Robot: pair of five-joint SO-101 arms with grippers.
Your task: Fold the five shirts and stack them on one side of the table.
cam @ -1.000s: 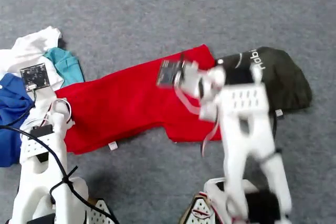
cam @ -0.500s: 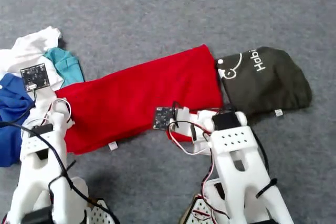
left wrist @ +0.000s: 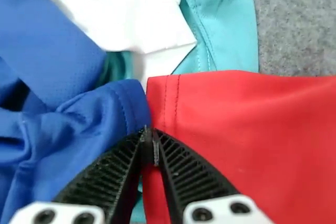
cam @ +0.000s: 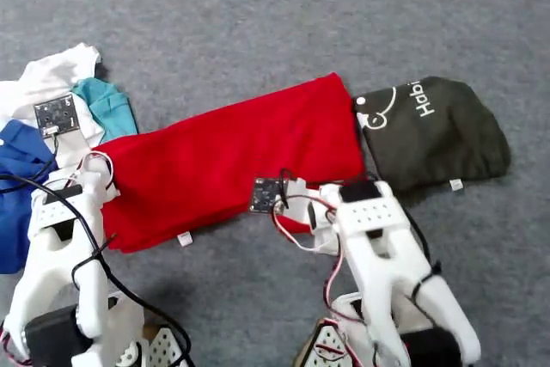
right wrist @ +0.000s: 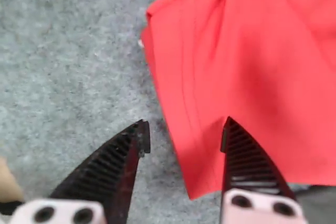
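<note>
Red shirt (cam: pixel 232 156) lies flat and slanted across the middle of the grey worktop (cam: pixel 258 32), small white tag showing at its near edge.

Left claw (left wrist: pixel 149 148): clenched, tips pinched on the red shirt's hem at the end on the left arm's side.

Right claw (right wrist: pixel 185 124): released, jaws spread wide and straddling a corner of the red shirt along its near edge. One finger is over red cloth, the other over bare worktop just off the red shirt.

Other shirts, all placed against the red shirt:
- dark shirt (cam: pixel 434 131): bunched, touching the end on the right arm's side
- blue shirt (left wrist: pixel 58 103): crumpled, butting against the hem right at the left claw
- teal shirt (left wrist: pixel 226 19): tucked under the same hem
- white shirt (left wrist: pixel 131 9): just beyond that end, lying under the blue and over the teal
</note>
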